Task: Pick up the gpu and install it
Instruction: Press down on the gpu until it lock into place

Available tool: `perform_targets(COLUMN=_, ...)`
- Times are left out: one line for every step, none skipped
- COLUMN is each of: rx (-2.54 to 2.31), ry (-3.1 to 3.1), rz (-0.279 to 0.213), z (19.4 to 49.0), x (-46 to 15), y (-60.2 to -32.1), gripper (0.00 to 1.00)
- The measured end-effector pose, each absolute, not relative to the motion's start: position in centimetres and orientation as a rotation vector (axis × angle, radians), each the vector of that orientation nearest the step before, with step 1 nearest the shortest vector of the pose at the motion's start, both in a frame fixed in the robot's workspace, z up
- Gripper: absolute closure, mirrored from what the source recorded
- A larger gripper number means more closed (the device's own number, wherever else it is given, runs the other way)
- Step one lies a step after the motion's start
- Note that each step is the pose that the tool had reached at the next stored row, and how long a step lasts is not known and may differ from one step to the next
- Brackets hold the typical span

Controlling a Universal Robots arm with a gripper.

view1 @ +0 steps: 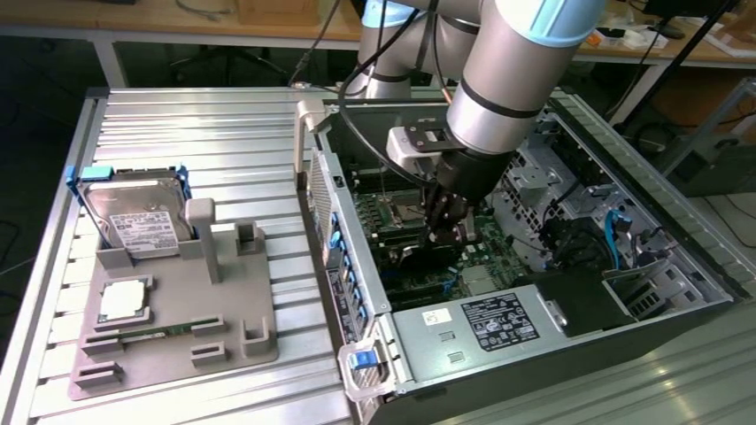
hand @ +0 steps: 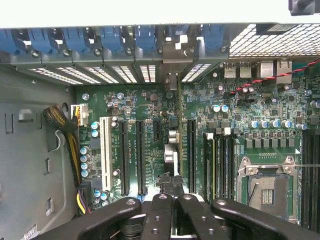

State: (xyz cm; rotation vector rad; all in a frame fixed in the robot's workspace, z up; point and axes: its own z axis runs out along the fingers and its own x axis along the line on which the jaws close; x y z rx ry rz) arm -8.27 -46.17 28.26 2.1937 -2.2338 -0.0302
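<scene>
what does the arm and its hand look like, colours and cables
The arm is a silver-grey tube with light blue joint caps and black rings. A pale grey block sits at the wrist, with black cables trailing alongside. The hand is black, with perforated linked fingers.

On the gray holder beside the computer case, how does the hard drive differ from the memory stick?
The hard drive stands upright; the memory stick lies low in its slot. The hard drive is broad and silver with a white label; the memory stick is slim and green. The hard drive carries a blue frame; the memory stick has none. Both sit in the gray holder.
</scene>
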Motion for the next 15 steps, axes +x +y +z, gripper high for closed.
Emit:
perform_targets(rx=2.194, ry=-2.234, rz=-0.030, z=28.3, x=-8.3, y=-46.2, gripper=0.89)
perform_targets(rx=2.194, ry=-2.234, rz=-0.030, z=28.3, x=-8.3, y=-46.2, gripper=0.89)
perform_targets(rx=2.194, ry=-2.234, rz=-0.030, z=28.2, x=-8.3, y=-46.2, gripper=0.89)
perform_targets(rx=2.194, ry=-2.234, rz=-0.030, z=28.1, x=-8.3, y=-46.1, gripper=0.89)
perform_targets(rx=2.193, ry=-2.234, rz=-0.030, z=28.0, x=-8.3, y=-46.0, gripper=0.89)
perform_targets(rx=2.193, ry=-2.234, rz=-0.030, z=27.9, x=-8.3, y=-45.9, gripper=0.89)
perform_targets(rx=2.192, ry=-2.235, rz=-0.030, z=27.8, x=-8.3, y=-45.7, gripper=0.89)
perform_targets(rx=2.192, ry=-2.235, rz=-0.030, z=27.8, x=-8.3, y=-45.6, gripper=0.89)
perform_targets(rx=2.192, ry=-2.235, rz=-0.030, z=27.7, x=-8.3, y=-45.6, gripper=0.89)
perform_targets(rx=2.192, ry=-2.235, rz=-0.030, z=27.7, x=-8.3, y=-45.6, gripper=0.89)
perform_targets(rx=2.192, ry=-2.235, rz=-0.030, z=27.7, x=-8.3, y=-45.6, gripper=0.89)
perform_targets(rx=2.192, ry=-2.235, rz=-0.030, z=27.7, x=-8.3, y=-45.6, gripper=0.89)
perform_targets(rx=2.192, ry=-2.235, rz=-0.030, z=27.4, x=-8.3, y=-45.6, gripper=0.89)
perform_targets(rx=2.191, ry=-2.234, rz=-0.029, z=27.1, x=-8.3, y=-45.6, gripper=0.89)
perform_targets(rx=2.191, ry=-2.234, rz=-0.029, z=27.0, x=-8.3, y=-45.6, gripper=0.89)
